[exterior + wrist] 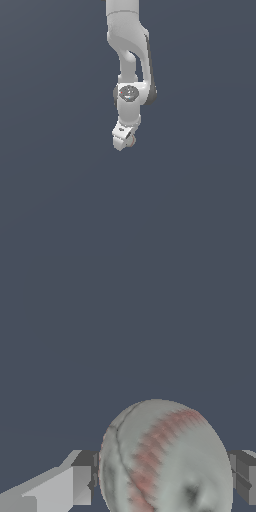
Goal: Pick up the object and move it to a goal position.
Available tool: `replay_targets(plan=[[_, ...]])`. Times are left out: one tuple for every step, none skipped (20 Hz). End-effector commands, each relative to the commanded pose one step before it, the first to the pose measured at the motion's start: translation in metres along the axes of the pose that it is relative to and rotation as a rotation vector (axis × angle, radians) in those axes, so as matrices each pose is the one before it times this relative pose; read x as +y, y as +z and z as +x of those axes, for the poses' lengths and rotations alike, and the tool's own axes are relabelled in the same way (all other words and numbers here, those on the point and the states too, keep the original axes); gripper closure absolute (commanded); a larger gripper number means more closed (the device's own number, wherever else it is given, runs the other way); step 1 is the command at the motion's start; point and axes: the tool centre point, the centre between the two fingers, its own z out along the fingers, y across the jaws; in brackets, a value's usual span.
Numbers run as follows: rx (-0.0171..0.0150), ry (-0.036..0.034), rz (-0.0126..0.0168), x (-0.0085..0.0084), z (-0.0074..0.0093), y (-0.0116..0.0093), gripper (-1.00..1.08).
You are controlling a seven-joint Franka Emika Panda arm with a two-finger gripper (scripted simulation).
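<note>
The ball point(165, 458) sits between the two fingers point(82, 483) of the pincer point(162, 481) in the wrist view, filling the lower middle of the frame, with a finger pad pressed against each of its sides — so the pincer is closed on it. In the exterior view it shows only as a small tan speck point(131, 140) at the tip of the pincer point(125, 140), just below the middle of the frame, hanging under the white arm point(129, 45) with nothing but plain dark grey background around it.

The main risk, as I judge it, is a slip. A round ball touches flat pads only on two small spots, so a quick swing or a sudden stop on the way to the goal could roll it out. Loosening the grip early would drop it, and it would likely roll away. No goal marker shows in either view, so how far remains cannot be told.

No brand, label or writing can be read — only a curved reddish stitch pattern and a dark smudge on the ball.
</note>
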Motion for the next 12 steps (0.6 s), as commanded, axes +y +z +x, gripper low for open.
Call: replay_targets(plan=[[-0.00053, -0.00075, 0.00181, -0.0008, 0.00019, 0.00118, 1.08], [0.0, 0.0, 0.0, 0.0, 0.0, 0.0, 1.08], [0.0, 0.0, 0.0, 0.0, 0.0, 0.0, 1.08], [0.0, 0.0, 0.0, 0.0, 0.0, 0.0, 1.08], [0.00037, 0.00057, -0.00207, 0.00075, -0.00005, -0.00113, 1.08], [0.0, 0.0, 0.0, 0.00006, 0.0002, -0.0002, 1.08], [0.0, 0.0, 0.0, 0.00019, 0.0006, -0.00059, 1.08], [0.0, 0.0, 0.0, 0.00031, 0.001, -0.00099, 1.08], [0.0, 0.0, 0.0, 0.00043, 0.0014, -0.00138, 1.08], [0.0, 0.0, 0.0, 0.00056, 0.00179, -0.00178, 1.08], [0.0, 0.0, 0.0, 0.00069, 0.00219, -0.00217, 1.08], [0.0, 0.0, 0.0, 0.00081, 0.00259, -0.00256, 1.08]])
